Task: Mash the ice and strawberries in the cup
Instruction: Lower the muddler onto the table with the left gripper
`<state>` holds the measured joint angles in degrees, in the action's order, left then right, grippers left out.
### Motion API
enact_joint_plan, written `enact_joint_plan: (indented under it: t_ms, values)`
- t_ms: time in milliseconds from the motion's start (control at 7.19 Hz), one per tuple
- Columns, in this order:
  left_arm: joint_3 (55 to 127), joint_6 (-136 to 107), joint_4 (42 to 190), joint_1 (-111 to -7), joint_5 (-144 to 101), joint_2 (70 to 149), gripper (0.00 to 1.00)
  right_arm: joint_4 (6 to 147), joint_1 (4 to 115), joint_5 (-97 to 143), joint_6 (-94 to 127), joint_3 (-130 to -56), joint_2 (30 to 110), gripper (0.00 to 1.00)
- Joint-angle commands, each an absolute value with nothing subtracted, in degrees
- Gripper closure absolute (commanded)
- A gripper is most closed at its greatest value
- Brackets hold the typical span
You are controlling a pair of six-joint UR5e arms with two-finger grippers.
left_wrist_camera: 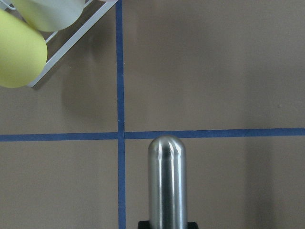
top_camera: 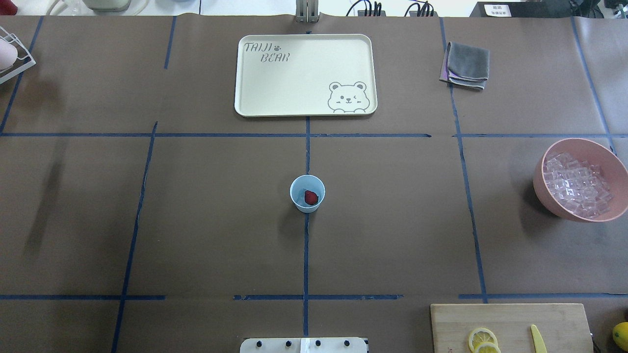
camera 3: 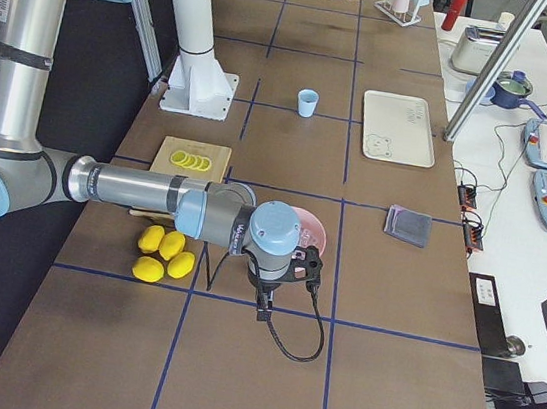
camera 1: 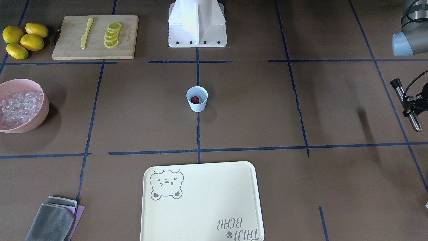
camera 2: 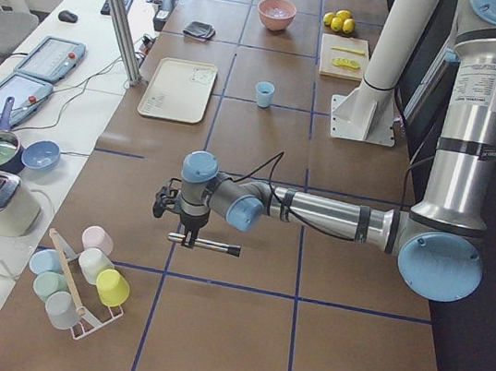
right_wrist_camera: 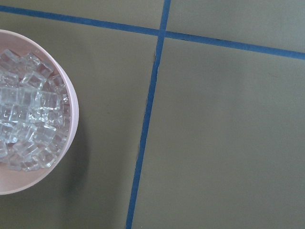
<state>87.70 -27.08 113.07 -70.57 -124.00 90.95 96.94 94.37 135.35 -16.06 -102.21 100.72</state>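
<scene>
One strawberry [top_camera: 311,197] low inside the cup [top_camera: 307,207] at table centre, well apart from the steel muddler [camera 1: 414,121] clamped in the left gripper [camera 1: 408,106]; bring it over upright, centre above the rim, press straight down slowly; state of the right gripper [camera 3: 262,309] impossible to tell

Reaches the left arm [camera 2: 319,212] out low and level, far off the cup [camera 2: 264,94] on its left. Clamps a metal rod [left_wrist_camera: 167,186] crosswise in the left gripper [camera 2: 187,232]. Stretches the right arm [camera 3: 134,188] level, far off the cup's right, with the right gripper [camera 3: 262,309] pointing downward. Cannot tell whether its jaws stand apart or closed.
</scene>
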Motion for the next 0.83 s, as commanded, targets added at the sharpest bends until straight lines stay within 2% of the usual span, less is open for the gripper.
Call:
enact_joint_plan:
  t_ms: [0, 278, 556, 696]
  values:
    - [85.17, -29.18, 117.23, -65.76, -124.01, 90.44, 0.93, 96.94, 94.39, 135.26, -16.26, -102.48, 100.98, 0.01]
    - [84.64, -29.01, 117.33, -63.73, -123.84, 89.57, 0.92, 96.94, 94.39, 135.35, -16.26, -102.66, 101.34, 0.01]
    - [80.62, -29.09, 122.75, -63.37, -123.75, 89.38, 0.92, 96.94, 94.39, 135.26, -16.35, -102.66, 101.34, 0.01]
    - [79.9, -29.27, 123.83, -63.2, -123.75, 89.47, 0.83, 96.94, 94.39, 135.26, -16.35, -102.66, 101.34, 0.01]
